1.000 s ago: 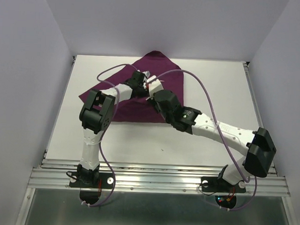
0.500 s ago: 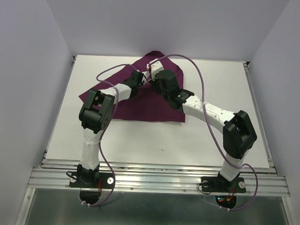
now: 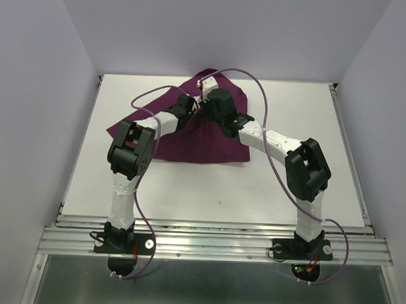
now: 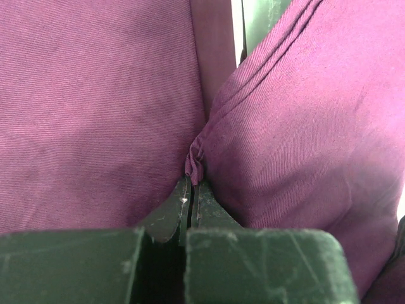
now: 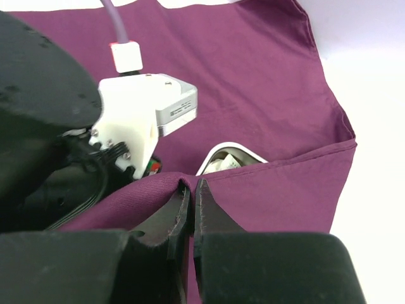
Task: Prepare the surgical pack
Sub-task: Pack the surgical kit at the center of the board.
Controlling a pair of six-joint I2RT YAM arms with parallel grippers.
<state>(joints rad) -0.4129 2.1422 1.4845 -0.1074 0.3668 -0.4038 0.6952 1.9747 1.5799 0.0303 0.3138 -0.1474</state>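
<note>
Right pincer (image 5: 190, 185) moved farther back, clamped on cloth (image 5: 253, 76)

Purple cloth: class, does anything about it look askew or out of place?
Yes. The purple cloth lies bunched and crooked, pinched by the left hand and right hand. In the right wrist view a pale tray rim pokes out under a fold, only partly covered.

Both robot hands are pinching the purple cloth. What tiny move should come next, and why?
Probably the right hand should pull its pinched edge of the purple cloth a little farther over the steel tray, because a corner of the tray peeks out under the fold. The left hand pinches its own bunch, so it can hold that side.
</note>
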